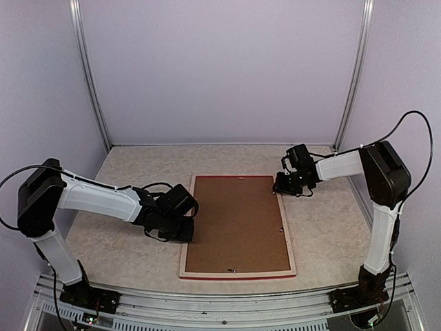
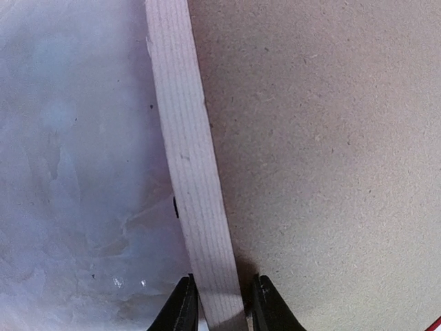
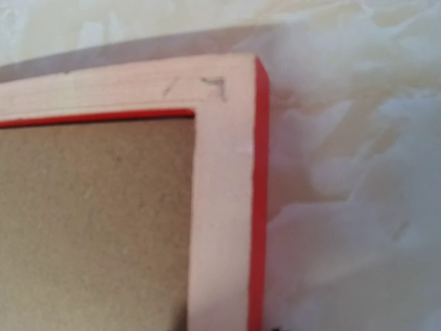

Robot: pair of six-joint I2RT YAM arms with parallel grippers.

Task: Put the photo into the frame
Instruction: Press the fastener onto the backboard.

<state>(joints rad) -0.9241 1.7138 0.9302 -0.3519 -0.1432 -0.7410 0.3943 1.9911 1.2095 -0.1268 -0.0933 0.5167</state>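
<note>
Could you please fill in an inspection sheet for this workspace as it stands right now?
Surface: pale marbled tabletop.
Job's things: frame lies face down, with the pale wood back up and the red outer edge showing. The photo is not seen in any view.
Clutter: nothing seen. A brown backing board sits inside the frame.
Grippers: left gripper straddles the frame's left rail, one finger on each side; a grip cannot be confirmed. Right gripper is at the far right corner; its jaws are part open.
Cables: right arm's cable and left arm's cable loop clear of the frame.
Surroundings: lilac walls, metal uprights.
</note>
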